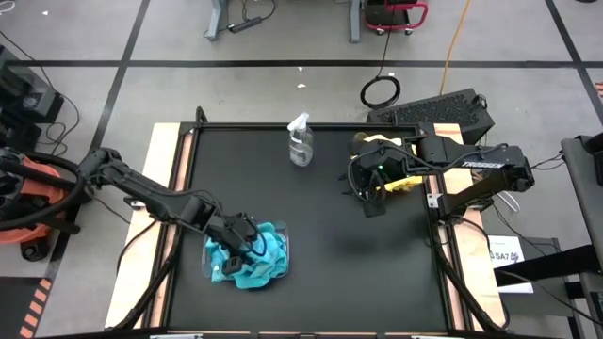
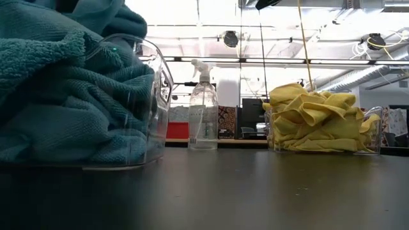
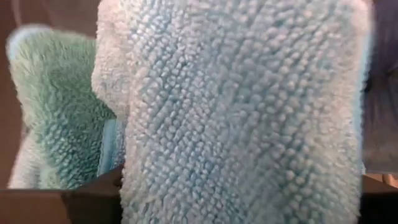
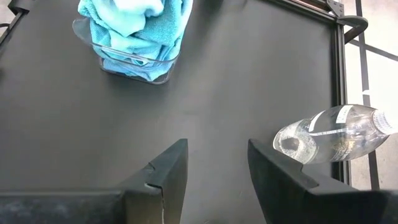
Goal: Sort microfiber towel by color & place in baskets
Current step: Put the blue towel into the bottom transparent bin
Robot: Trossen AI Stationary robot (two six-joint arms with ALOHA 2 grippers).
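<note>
— Where were the teal towels?
— Piled in the basket well apart from the bottle, toward the surface's near-left part.
— Left tool?
— Down in that pile, cloth pressed against its camera; fingers hidden, so cannot tell.
— Right tool?
— Beside the bottle, above bare surface, fingers parted, holding nothing.
— Yellow towels?
— Heaped in the other basket, just beyond the right tool from the bottle.

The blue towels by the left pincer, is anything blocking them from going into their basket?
No. The left pincer is right over the teal towels, already piled in their clear basket. The spray bottle stands far away.
</note>
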